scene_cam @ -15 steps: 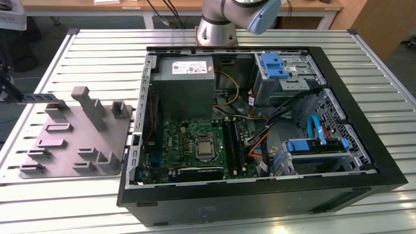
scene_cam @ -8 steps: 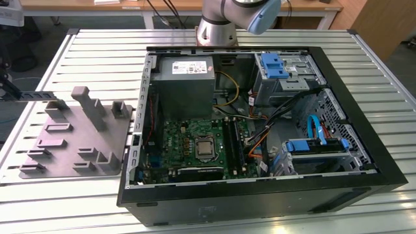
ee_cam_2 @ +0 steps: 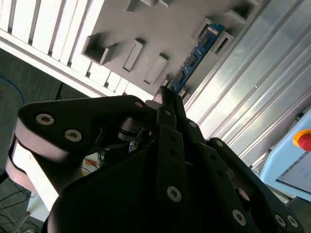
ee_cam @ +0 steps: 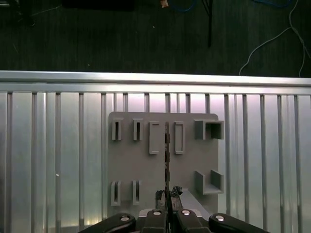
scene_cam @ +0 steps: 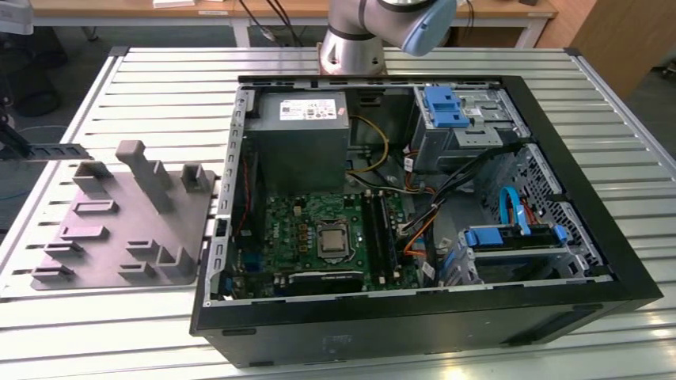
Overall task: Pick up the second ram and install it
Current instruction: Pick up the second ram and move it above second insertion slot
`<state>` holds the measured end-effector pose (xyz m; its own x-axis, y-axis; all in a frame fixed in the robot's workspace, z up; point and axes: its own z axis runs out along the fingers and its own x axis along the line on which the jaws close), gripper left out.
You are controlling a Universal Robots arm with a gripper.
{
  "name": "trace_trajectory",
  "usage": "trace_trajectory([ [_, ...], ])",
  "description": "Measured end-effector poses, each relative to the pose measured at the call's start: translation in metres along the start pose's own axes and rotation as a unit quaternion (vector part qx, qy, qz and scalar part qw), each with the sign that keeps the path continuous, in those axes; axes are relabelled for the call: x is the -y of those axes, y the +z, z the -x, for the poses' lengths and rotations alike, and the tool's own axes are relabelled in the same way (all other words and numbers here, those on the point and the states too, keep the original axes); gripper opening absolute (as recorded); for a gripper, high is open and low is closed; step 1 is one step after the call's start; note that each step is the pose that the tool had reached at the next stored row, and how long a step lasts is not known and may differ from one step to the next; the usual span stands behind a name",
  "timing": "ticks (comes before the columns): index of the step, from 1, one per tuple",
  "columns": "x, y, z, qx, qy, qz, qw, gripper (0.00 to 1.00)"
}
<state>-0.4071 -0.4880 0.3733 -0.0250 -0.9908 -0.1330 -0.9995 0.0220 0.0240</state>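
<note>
- Second ram (ee_cam_2: pixel 197 56) is seen in the second wrist view as a thin blue board with dark chips. In the first wrist view it is seen edge-on, as a narrow dark line (ee_cam: pixel 166 150).
- It is clamped between the fingertips of the gripper (ee_cam: pixel 168 195), whose jaws are closed against its two flat faces.
- The stick is held in the air above the grey holder plate (ee_cam: pixel 146 170) and apart from it, in line with the gap between two of the plate's slot blocks. (The plate lies on the slatted metal table (scene_cam: pixel 158 87), at the exterior view's left of the open computer case (scene_cam: pixel 423 313).)
- The picking-up is judged to be done and the installing not yet begun. The stick is well apart from the green motherboard (scene_cam: pixel 277 229), where the long black memory slots (scene_cam: pixel 377 229) are seen.
- What remains is judged to call for a firm grasp while the stick is carried across to the case. It must be kept clear of the case wall and of the loose cables (scene_cam: pixel 444 194) beside the slots.
- A close line-up of the stick's lower edge with a free slot would be needed, followed by a straight push. Which slot is free cannot be told.
</note>
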Motion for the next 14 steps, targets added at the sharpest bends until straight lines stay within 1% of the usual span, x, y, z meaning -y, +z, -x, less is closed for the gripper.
trace_trajectory([
  [1,-0.0001,0.0,0.0006,-0.0079,0.0,-0.0002,1.0,0.14],
  [3,-0.0002,0.0002,0.0023,-0.0259,0.001,-0.0006,0.9997,0.14],
  [4,0.0001,0.0005,0.0039,-0.0442,0.001,-0.001,0.999,0.14],
  [9,0.0029,-0.0004,0.0044,-0.0446,0.0,-0.0002,0.999,0.14],
  [14,0.0054,-0.0088,0.0056,-0.0435,0.0,-0.0001,0.9991,0.14],
])
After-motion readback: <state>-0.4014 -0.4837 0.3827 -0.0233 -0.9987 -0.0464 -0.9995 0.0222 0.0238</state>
